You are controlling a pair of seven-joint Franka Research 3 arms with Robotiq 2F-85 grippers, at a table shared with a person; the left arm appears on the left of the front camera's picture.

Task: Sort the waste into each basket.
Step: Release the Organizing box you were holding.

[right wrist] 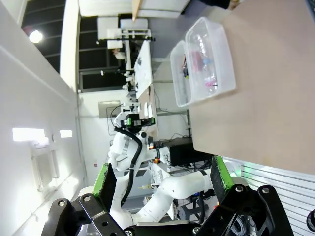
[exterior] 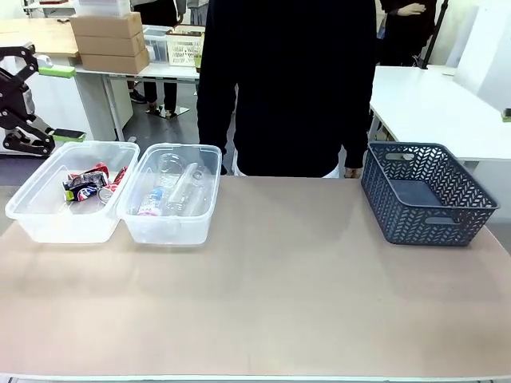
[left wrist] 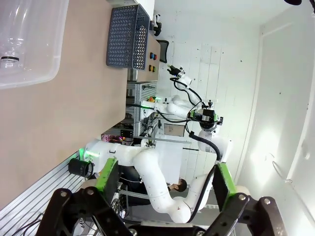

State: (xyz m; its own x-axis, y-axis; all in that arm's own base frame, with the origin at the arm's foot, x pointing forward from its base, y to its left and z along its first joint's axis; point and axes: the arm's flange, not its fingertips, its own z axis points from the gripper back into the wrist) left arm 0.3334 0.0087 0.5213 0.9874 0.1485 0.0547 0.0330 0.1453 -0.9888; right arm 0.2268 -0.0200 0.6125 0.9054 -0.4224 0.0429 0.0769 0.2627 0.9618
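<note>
While both arms are drawn back off the table, the left gripper (left wrist: 165,189) is seen with its jaws spread wide and nothing between the green pads (left wrist: 107,178), and the right gripper (right wrist: 162,184) is likewise held wide apart and empty. Ahead of the left gripper, well apart from it, a corner of a clear tub (left wrist: 29,44) is caught at the upper edge of its wrist view, with a black bottle ring visible through the wall. In the front view that gripper (exterior: 36,104) is found just beside the far left corner of the left clear tub (exterior: 36,219), in which crushed red-and-silver cans (exterior: 88,185) are lying. Touching that tub on its right, the second clear tub (exterior: 172,231) is seen holding clear plastic bottles (exterior: 177,190); a red and blue label is carried by one bottle, but no writing on it or on the cans can be read. From the right gripper both tubs are seen far ahead across bare tabletop (right wrist: 266,98). A dark blue-grey lattice basket (exterior: 427,195) is set at the far right of the table, well apart from the tubs. A person in dark clothing (exterior: 287,80) is standing at the far edge, between the tubs and the basket. Nothing lies on the table between the grippers and the tubs.
</note>
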